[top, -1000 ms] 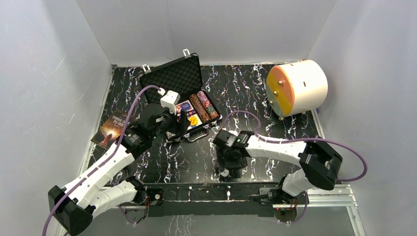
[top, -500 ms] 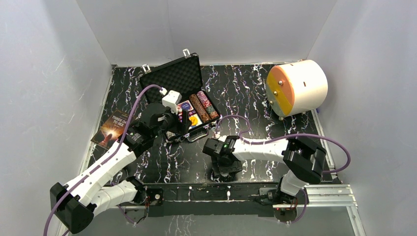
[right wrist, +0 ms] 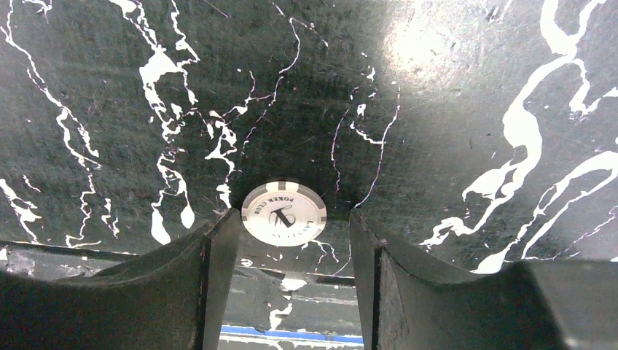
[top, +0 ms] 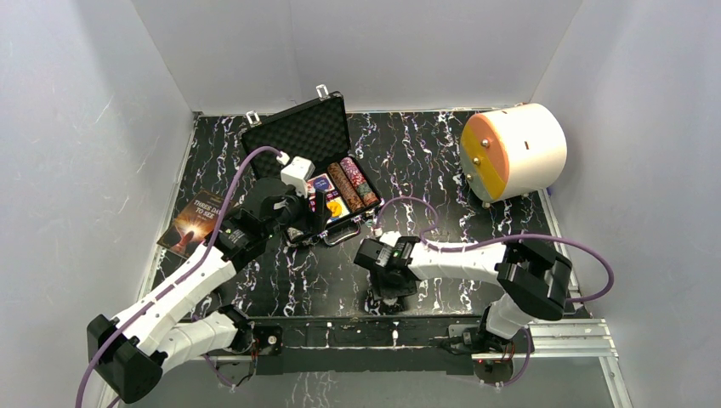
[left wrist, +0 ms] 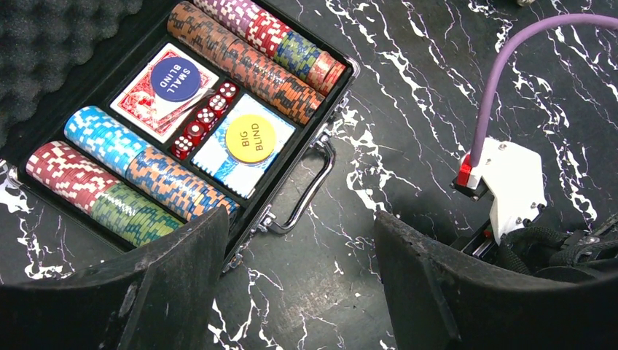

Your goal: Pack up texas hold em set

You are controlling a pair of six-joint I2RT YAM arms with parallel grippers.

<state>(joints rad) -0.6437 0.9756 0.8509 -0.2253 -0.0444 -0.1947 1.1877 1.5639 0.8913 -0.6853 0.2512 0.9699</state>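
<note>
Right wrist view shows a round white-and-grey poker chip [right wrist: 283, 213] lying flat on the marbled black tabletop [right wrist: 437, 87], by its near edge. It sits between the wide-open fingers of the right gripper [right wrist: 289, 220], not pinched. Farther off, the left gripper [left wrist: 300, 222], also open and empty, hangs above the curved metal handle [left wrist: 310, 189] of the foam-lined case [top: 299, 136]. Its finger partly hides the ridged chip rows [left wrist: 146, 175].

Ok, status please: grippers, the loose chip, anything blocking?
Left gripper open, over front of open case. Right gripper open, fingers astride white chip, flat on table. Nothing blocking chip.
</note>
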